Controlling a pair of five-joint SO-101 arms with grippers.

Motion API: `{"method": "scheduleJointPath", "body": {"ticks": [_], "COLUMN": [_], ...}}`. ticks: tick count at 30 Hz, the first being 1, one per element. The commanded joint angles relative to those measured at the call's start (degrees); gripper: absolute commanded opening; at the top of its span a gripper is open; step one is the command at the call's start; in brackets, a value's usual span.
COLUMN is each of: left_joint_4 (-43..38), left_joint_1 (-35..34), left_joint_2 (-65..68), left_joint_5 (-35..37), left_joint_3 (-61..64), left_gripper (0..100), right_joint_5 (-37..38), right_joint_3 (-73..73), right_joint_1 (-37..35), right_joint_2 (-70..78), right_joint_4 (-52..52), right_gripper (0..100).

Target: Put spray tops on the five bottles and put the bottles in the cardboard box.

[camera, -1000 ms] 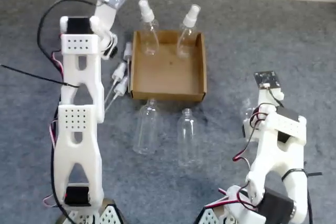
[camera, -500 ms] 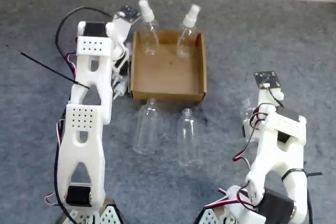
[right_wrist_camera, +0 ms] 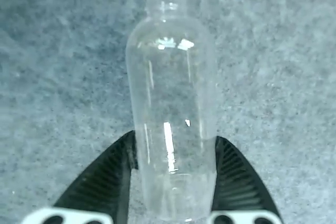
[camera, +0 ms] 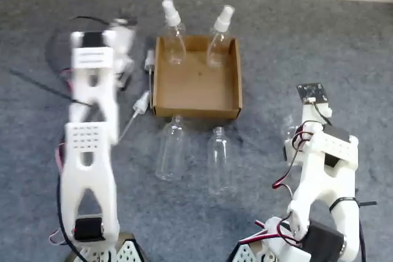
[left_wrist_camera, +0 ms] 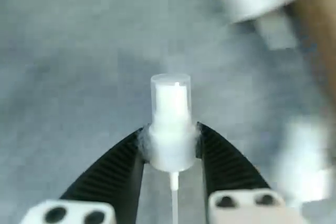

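Left gripper [left_wrist_camera: 171, 146] pinches a spray top [left_wrist_camera: 170, 108], right gripper [right_wrist_camera: 176, 148] clasps an uncapped bottle [right_wrist_camera: 170, 87]; if the top arrives tilted, it could miss the narrow neck and slip.

Cardboard box [camera: 196, 113] at centre
Two topped bottles [camera: 174, 44] stand at its far side; two open bottles [camera: 171, 151] lie just nearer; spray tops [camera: 140, 102] left.

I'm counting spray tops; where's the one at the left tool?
Left wrist view: the spray top is clamped in the left tool, left of the cardboard box.
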Motion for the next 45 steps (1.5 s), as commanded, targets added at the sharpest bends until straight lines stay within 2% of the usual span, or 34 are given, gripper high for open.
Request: {"method": "scheduleJointPath", "body": {"ticks": [1, 5, 13, 18, 22, 25, 30, 38, 45], "left_joint_4": [0.97, 0.97, -0.97, -17.05, -33.05, -39.12, -39.56, -38.51, -38.68], "left_joint_1": [-6.99, -10.51, -10.77, -8.84, -6.55, -4.53, -2.68, -2.51, -1.36], "left_joint_2": [-6.11, -18.15, -51.65, -68.53, -74.07, -73.01, -70.55, -69.93, -69.76], "left_joint_5": [1.76, 1.05, -8.00, -8.00, -6.59, -5.63, -5.71, -5.45, -5.45], "left_joint_3": [2.24, 21.23, 66.42, 93.85, 109.14, 112.92, 112.66, 103.60, 104.40], "left_gripper": [0, 0, 0, 0, 0, 1, 13, 13, 13], "right_joint_5": [0.62, 0.62, 0.62, 0.62, 0.62, 0.62, 0.62, 0.62, 0.62], "right_joint_3": [1.45, 1.45, 1.45, 1.45, 1.45, 1.45, 1.45, 1.45, 1.45], "right_joint_1": [-0.75, -0.75, -1.10, -1.19, -1.19, -1.19, -0.92, -0.84, -0.92], "right_joint_2": [0.40, 0.40, 0.40, 0.40, 0.40, 0.40, 0.40, 0.48, 0.48], "right_joint_4": [-0.40, -0.40, -0.40, -0.66, -0.66, -0.66, -0.66, -0.66, -0.66], "right_gripper": [7.4, 7.4, 7.4, 7.4, 7.5, 7.5, 7.6, 7.7, 7.7]}}
